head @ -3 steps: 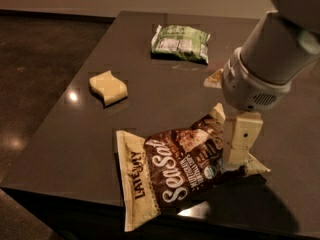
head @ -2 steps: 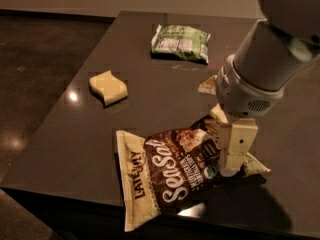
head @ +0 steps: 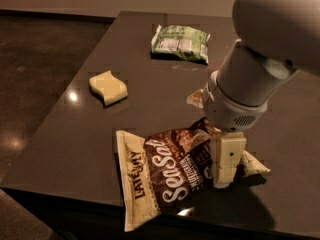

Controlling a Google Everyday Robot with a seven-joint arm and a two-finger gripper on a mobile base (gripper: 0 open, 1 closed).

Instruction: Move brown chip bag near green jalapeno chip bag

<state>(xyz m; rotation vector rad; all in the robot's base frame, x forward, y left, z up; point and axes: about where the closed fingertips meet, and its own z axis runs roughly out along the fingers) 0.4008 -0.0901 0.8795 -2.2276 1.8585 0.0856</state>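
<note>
The brown chip bag (head: 165, 176) lies flat near the table's front edge, with its "Sea Salt" script facing up and its right end crumpled. My gripper (head: 226, 176) comes down from the large white arm onto the bag's right end and touches it there. The green jalapeno chip bag (head: 181, 43) lies at the far side of the table with its white label panel up. It is well apart from the brown bag and from the gripper.
A pale yellow wavy sponge (head: 108, 87) lies on the left part of the dark table (head: 150, 109). The table's front edge runs just below the brown bag, and its left edge drops to a dark floor. The arm's white body hides the right side.
The arm has shifted a little left and toward the front, bringing the gripper lower onto the brown bag's right end. The bags and the sponge have not moved.
</note>
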